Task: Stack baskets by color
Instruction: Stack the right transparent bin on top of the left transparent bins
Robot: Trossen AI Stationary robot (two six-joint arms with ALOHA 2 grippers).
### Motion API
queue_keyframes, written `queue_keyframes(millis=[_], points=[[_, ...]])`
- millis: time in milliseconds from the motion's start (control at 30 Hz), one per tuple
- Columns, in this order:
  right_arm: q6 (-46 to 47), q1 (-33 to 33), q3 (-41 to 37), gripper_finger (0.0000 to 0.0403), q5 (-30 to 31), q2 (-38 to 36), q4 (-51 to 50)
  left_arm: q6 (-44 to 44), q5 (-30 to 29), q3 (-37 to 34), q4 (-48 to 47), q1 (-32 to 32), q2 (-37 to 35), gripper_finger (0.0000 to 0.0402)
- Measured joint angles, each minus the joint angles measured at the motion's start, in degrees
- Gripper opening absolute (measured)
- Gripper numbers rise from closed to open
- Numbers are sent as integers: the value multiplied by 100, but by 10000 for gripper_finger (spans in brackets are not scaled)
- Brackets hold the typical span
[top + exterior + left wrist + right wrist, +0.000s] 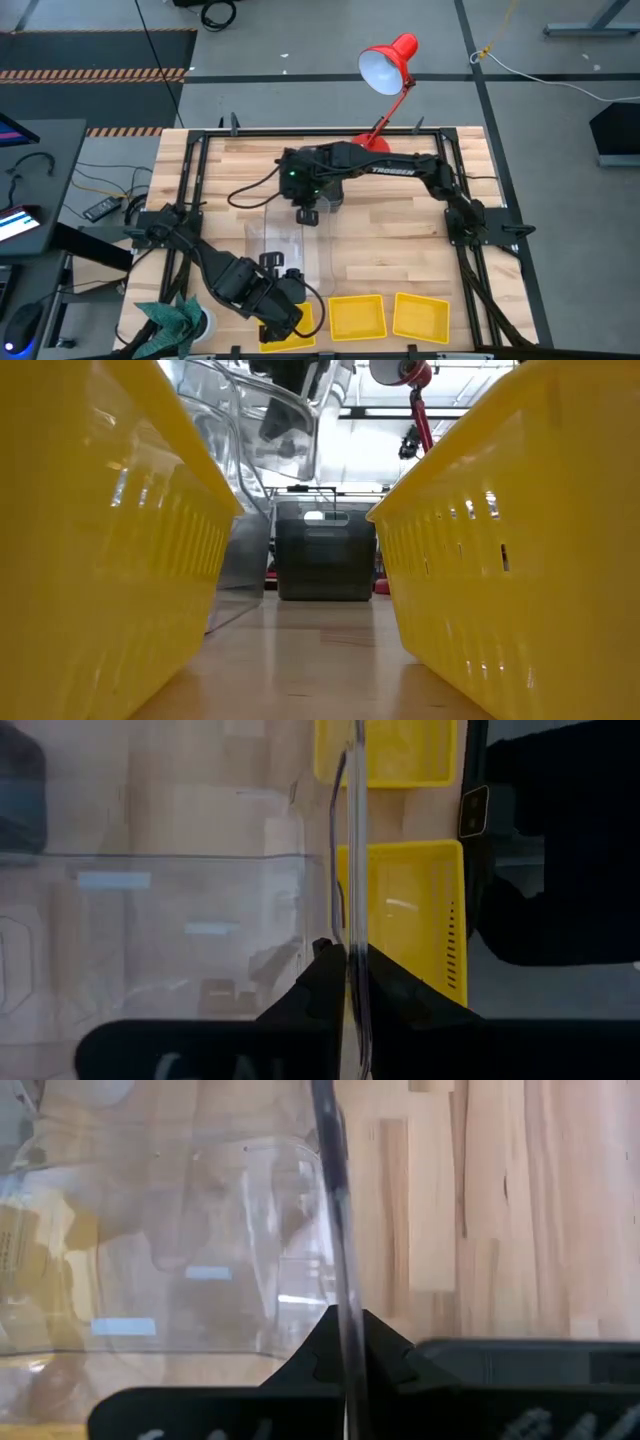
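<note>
Left gripper (348, 970) pinched shut on the wall of a clear basket (150, 930), high over the table's front edge near its left corner. Right gripper (345, 1342) likewise clamped on a clear basket's rim (335, 1200), above the table's middle. Clear baskets (285, 240) between the two grippers, mid-table. Three yellow baskets (356, 317) in a row along the front edge. Dark grey basket (325, 558) toward the back edge, by the red lamp (385, 65).
</note>
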Motion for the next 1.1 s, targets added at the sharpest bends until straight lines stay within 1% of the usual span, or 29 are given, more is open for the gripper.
queue_keyframes(millis=[67,167,300,433,600,933,1100], points=[[-8,28,146,7,3,124,16,-25,-24,2,-10,-25,0,24],[91,41,113,7,36,149,136,-51,-41,2,-15,-29,-4,22],[146,62,144,7,302,127,253,-132,-74,49,-104,-15,-33,26],[115,85,144,7,239,121,379,-134,-55,291,-251,-26,-43,24],[69,63,144,7,261,130,465,-38,-25,302,-360,-47,-44,22],[5,180,133,7,308,149,1497,-232,87,302,-352,-193,-46,27],[-58,284,133,7,550,149,1593,-382,115,302,-353,-299,-46,28]])
